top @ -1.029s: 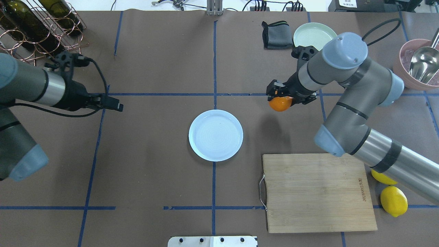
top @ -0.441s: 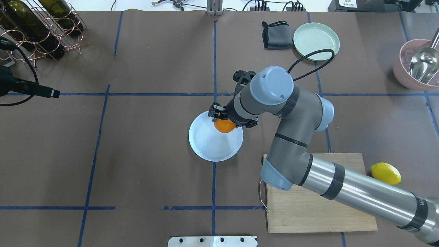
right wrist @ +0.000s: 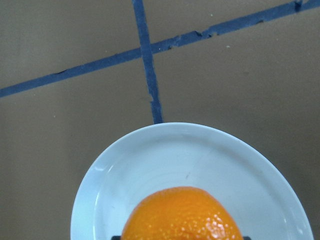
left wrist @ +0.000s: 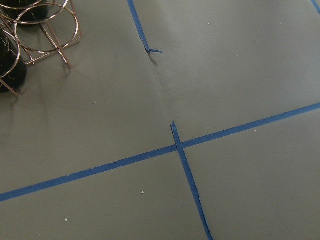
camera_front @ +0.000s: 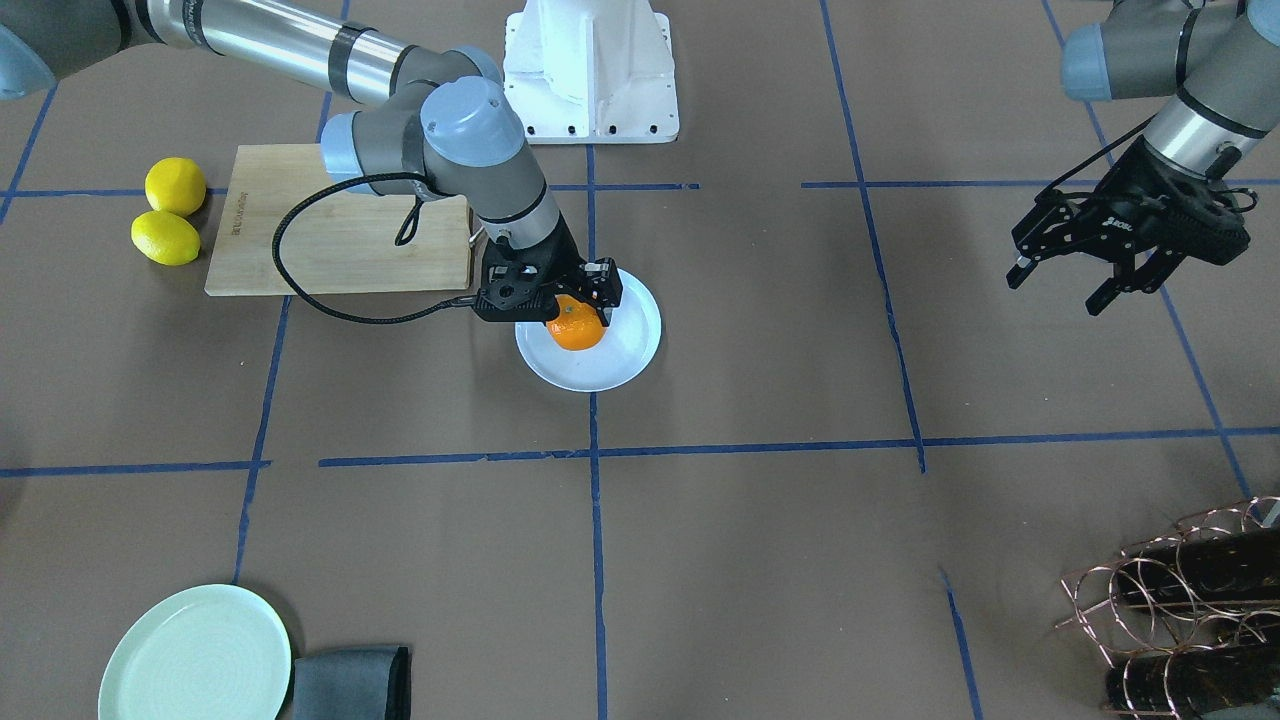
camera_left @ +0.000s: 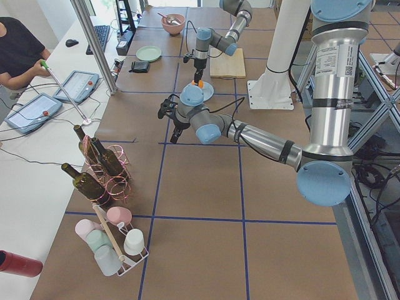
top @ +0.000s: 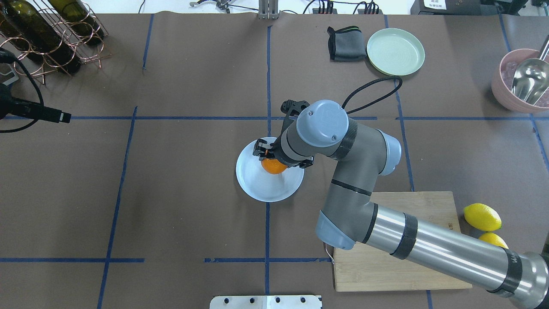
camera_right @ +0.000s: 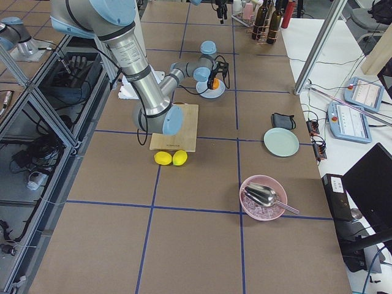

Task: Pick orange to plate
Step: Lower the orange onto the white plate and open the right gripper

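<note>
The orange point(top: 273, 166) is held in my right gripper point(top: 274, 162), whose fingers are shut on its sides. It hangs low over the white plate point(top: 257, 185), toward the plate's far right part; I cannot tell whether it touches. In the front view the orange point(camera_front: 577, 330) shows above the plate point(camera_front: 622, 362). The right wrist view shows the orange point(right wrist: 182, 215) at the bottom edge, over the plate point(right wrist: 150, 165). My left gripper point(camera_front: 1058, 286) hovers open and empty far to the left of the plate.
A pale mint-green plate point(top: 395, 50) and a folded grey cloth point(top: 345, 43) lie at the far right. A wooden cutting board point(top: 429, 201) and two lemons point(top: 482, 216) sit near right, under my right arm. A pink bowl point(top: 510, 96) and a bottle rack point(top: 43, 34) stand in the far corners.
My right arm carried the orange leftward from right of the plate to over it, then lowered slightly. My left arm drew back toward the table's left edge.
</note>
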Robot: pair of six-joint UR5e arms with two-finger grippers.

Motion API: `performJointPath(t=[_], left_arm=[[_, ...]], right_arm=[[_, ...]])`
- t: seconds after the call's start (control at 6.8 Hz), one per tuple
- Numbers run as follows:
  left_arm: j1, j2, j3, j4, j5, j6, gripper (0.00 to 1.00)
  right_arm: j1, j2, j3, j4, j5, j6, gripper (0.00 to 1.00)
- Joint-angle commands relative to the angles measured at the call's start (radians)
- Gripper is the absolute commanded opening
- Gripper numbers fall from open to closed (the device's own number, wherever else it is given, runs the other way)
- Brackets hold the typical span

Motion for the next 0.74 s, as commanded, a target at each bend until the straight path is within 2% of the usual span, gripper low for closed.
performJointPath(t=[0.0, 0.15, 0.29, 0.44, 0.59], left_arm=[[0.000, 0.001, -0.001, -0.002, 0.000, -0.001, 1.00], [0.000, -0.001, -0.001, -0.002, 0.000, -0.001, 1.00], [0.000, 0.001, -0.001, -0.003, -0.002, -0.003, 1.00], [0.000, 0.001, -0.001, -0.003, -0.003, -0.003, 1.00], [0.000, 0.001, -0.002, -0.003, -0.003, -0.005, 1.00]], right_arm=[[-0.017, 0.006, -0.016, 0.001, -0.018, 0.000, 0.00], [-0.016, 0.017, -0.016, -0.004, -0.020, 0.001, 0.00], [-0.017, 0.017, -0.025, -0.006, -0.021, 0.000, 0.20], [-0.017, 0.026, -0.056, -0.004, -0.026, 0.001, 0.67], [-0.017, 0.034, -0.061, -0.004, -0.029, 0.000, 0.75]])
